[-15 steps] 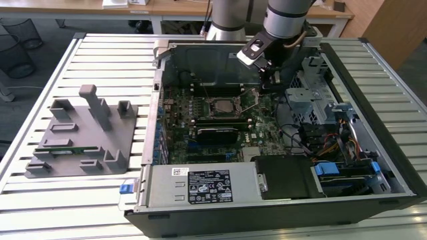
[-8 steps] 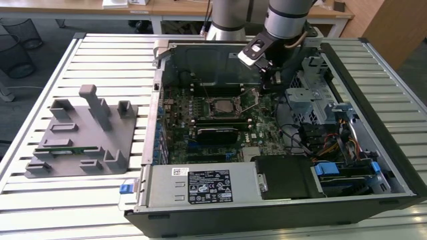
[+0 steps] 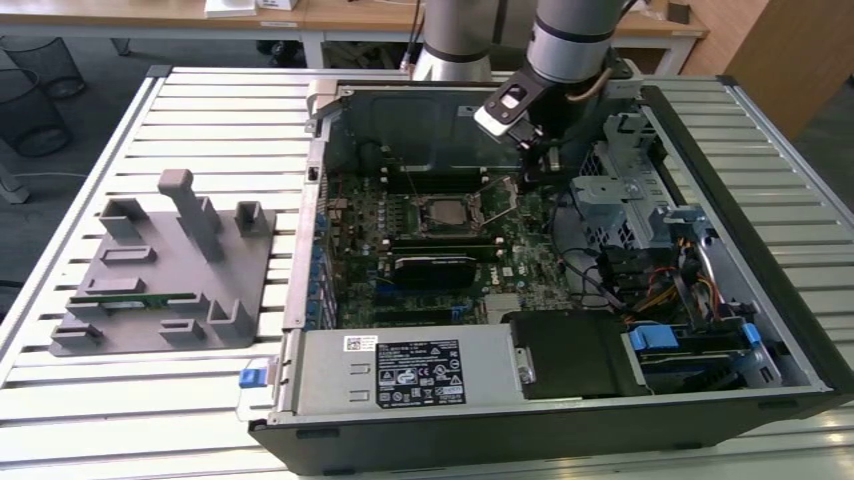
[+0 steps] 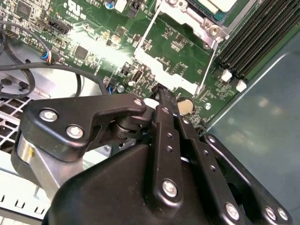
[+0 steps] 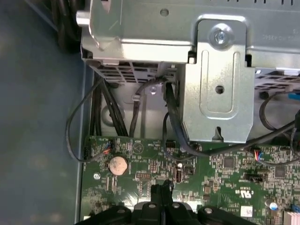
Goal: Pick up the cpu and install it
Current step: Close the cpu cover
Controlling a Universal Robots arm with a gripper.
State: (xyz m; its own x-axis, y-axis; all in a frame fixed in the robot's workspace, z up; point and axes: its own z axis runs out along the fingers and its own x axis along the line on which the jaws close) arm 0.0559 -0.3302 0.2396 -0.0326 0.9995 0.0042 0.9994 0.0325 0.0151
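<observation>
The cpu lies flat in the motherboard socket inside the open computer case, its silver-grey top facing up; in the second wrist view a pale corner of the cpu shows inside the metal socket frame. My gripper hangs over the board just to the exterior view's right of the socket. Its black fingers meet at the tip, shut with nothing between them, in both wrist views. The tip hovers close to the thin wire socket lever and the coin battery.
A metal drive cage and black cables stand close beside the gripper. Memory slots run past the socket. The power supply fills the case's near side. On the exterior view's left, a grey fixture carries a green memory stick.
</observation>
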